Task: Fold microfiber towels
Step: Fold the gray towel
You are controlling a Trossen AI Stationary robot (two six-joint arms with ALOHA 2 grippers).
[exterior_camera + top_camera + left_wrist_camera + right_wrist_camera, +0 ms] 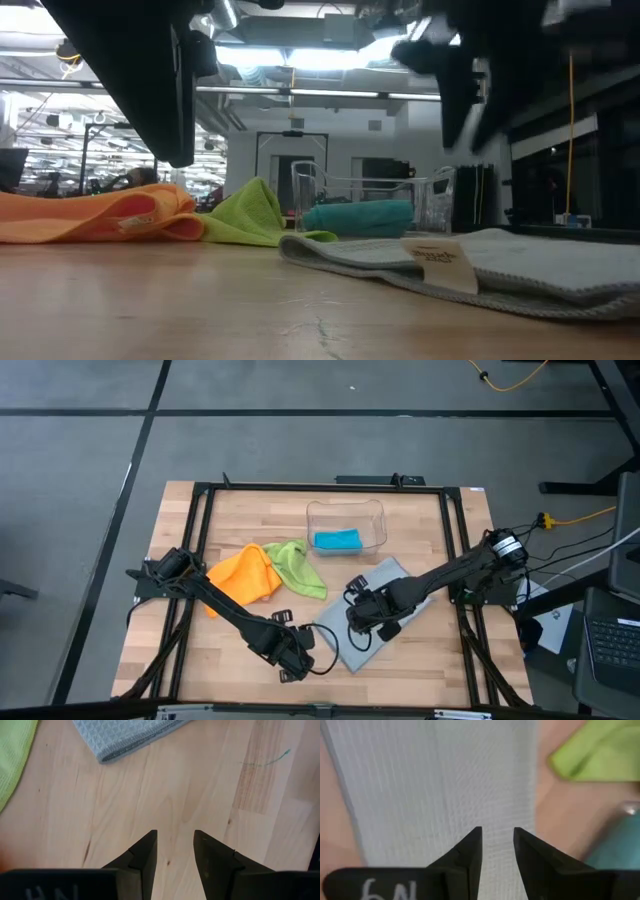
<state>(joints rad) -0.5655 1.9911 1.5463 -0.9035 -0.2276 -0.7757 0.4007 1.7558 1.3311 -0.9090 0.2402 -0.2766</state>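
A pale grey-blue towel [392, 578] lies folded flat on the wooden table, right of centre, its label [440, 258] at the near edge. My right gripper [497, 829] hovers open above it, clear of the cloth. My left gripper [175, 832] stands open over bare wood just near-left of the grey towel's corner [125, 737]. The orange towel [245, 572] and the lime green towel [297, 565] lie crumpled side by side at centre left. The teal towel [337, 540] rests inside the clear bin.
The clear plastic bin [345, 512] stands at the table's far centre. A black frame [200, 540] runs around the tabletop. Bare wood [190, 650] shows at the near left and along the near edge.
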